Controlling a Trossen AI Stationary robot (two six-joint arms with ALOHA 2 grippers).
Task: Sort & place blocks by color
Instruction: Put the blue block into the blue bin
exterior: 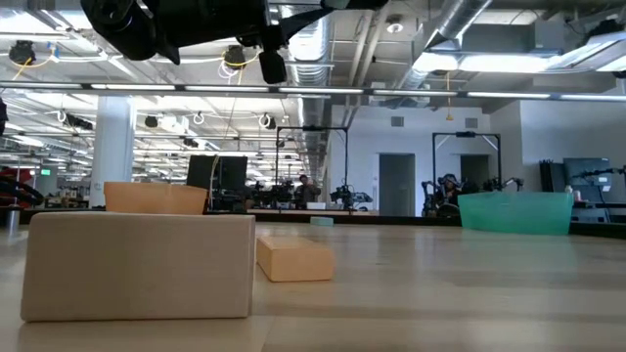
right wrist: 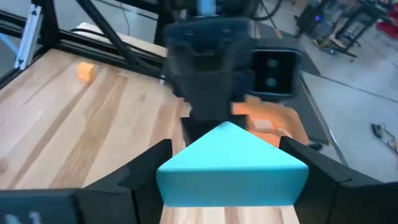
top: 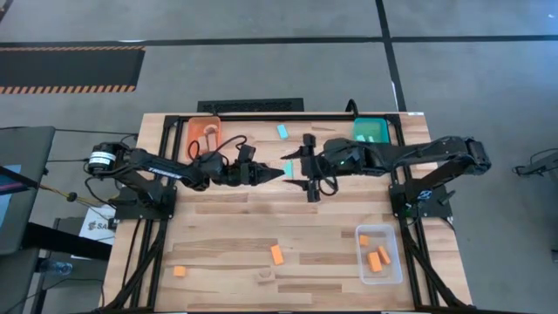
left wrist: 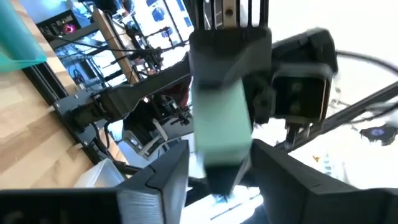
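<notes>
Both arms meet above the middle of the table. A light blue wedge-shaped block (top: 288, 167) is in the air between my left gripper (top: 277, 174), which reaches in from the left, and my right gripper (top: 296, 171), which reaches in from the right. In the right wrist view the block (right wrist: 233, 171) fills the gap between the right fingers, with the left gripper behind it. In the left wrist view the block (left wrist: 221, 124) sits between the left fingers, with the right gripper behind it. Both grippers look shut on it. My left gripper pinches the light blue block's narrow sides (left wrist: 202, 143) between its two fingers (left wrist: 168, 180). It comes level from the table's left and is rolled on its side. The block is clear of the table. My right gripper pinches the same block across its long width, at its two ends (right wrist: 292, 177), between its fingers (right wrist: 323, 174). It comes level from the table's right, with one finger on the far side and one on the near side. The block is clear of the table.
An orange tray (top: 193, 131) sits at the far left and a teal tray (top: 370, 131) at the far right. A clear tray (top: 392, 262) at the near right holds orange blocks (top: 377, 259). Loose on the table are a light blue block (top: 282, 131), orange blocks (top: 276, 255) (top: 180, 271) and a wood block (top: 264, 277).
</notes>
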